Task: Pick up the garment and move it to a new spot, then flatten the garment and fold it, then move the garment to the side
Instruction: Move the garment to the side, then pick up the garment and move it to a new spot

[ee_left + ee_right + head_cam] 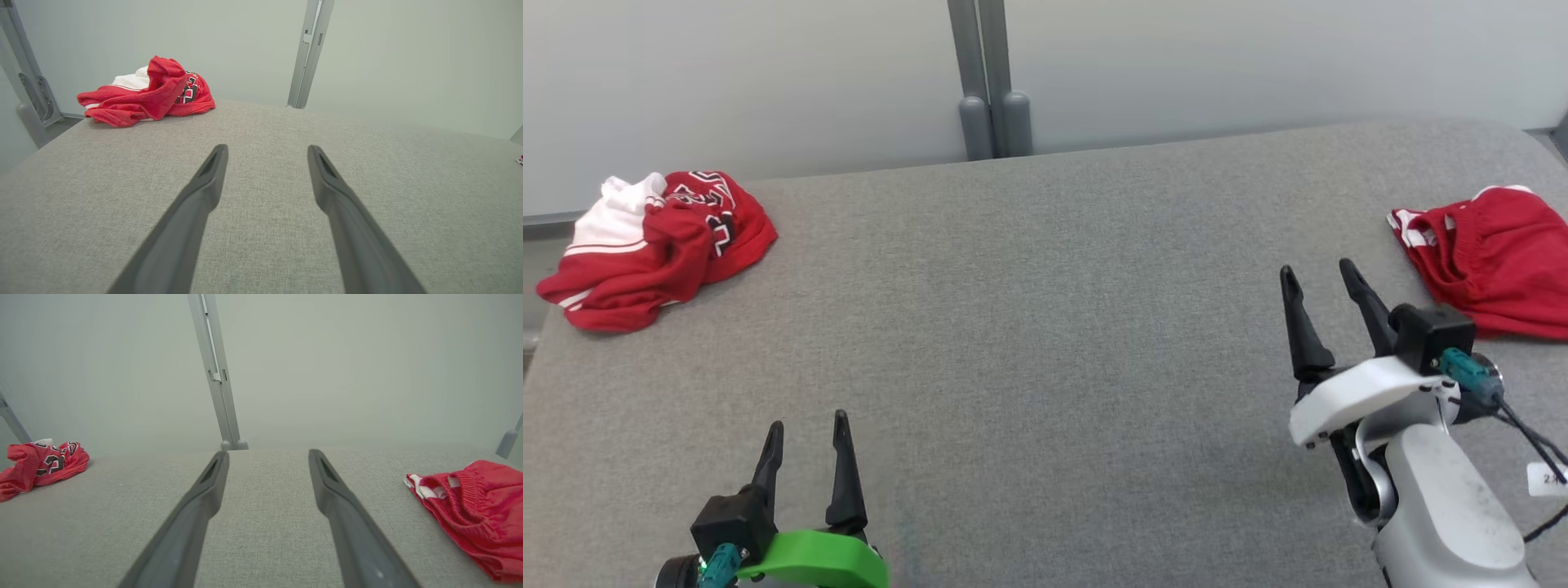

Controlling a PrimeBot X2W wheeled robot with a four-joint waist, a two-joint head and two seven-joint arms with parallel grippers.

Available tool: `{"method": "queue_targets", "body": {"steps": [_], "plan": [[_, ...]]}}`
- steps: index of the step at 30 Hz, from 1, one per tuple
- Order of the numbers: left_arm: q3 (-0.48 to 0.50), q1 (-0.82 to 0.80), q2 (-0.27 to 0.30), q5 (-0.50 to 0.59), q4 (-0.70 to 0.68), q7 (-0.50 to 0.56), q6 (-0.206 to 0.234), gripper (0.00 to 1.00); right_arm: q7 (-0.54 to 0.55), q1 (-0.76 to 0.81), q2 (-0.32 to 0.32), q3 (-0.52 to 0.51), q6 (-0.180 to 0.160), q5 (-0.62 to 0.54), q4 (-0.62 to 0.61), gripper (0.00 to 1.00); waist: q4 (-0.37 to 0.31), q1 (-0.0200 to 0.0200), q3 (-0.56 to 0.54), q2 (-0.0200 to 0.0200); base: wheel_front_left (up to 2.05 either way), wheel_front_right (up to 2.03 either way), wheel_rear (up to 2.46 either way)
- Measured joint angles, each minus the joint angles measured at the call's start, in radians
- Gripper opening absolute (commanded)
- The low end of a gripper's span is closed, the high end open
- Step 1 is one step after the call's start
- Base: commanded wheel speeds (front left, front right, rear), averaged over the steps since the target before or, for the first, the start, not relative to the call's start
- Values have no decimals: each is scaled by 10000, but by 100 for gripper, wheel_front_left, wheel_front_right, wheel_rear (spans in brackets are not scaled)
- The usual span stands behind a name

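A crumpled red and white garment (pixel 658 245) with black lettering lies at the far left corner of the grey table (pixel 1029 327); it also shows in the left wrist view (pixel 151 94) and the right wrist view (pixel 41 465). A second red garment (pixel 1494 257) with an elastic waistband lies flatter at the right edge, also seen in the right wrist view (pixel 474 510). My left gripper (pixel 808 420) (pixel 267 148) hovers open near the front left, empty. My right gripper (pixel 1316 268) (pixel 268 452) is open and empty, just left of the flatter garment.
A grey post (pixel 988 82) stands against the pale wall behind the table's far edge. The table corners are rounded. A wide stretch of bare grey cloth lies between the two garments.
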Motion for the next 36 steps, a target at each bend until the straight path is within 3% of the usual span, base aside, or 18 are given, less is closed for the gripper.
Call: {"method": "queue_targets", "body": {"steps": [7,12,36], "plan": [[40,167,-58,35,25,-10,-29,100,0,1584,602,-579,0,-199,-991,100,488,0,-414,0,0,0,0],[40,256,-96,40,81,-10,-94,100,0,2260,698,-619,0,-351,-1336,100,641,0,-565,0,0,0,0],[54,270,-232,163,374,-10,-299,100,0,2615,708,-61,0,-180,-1371,100,609,0,-706,0,0,0,0]]}}
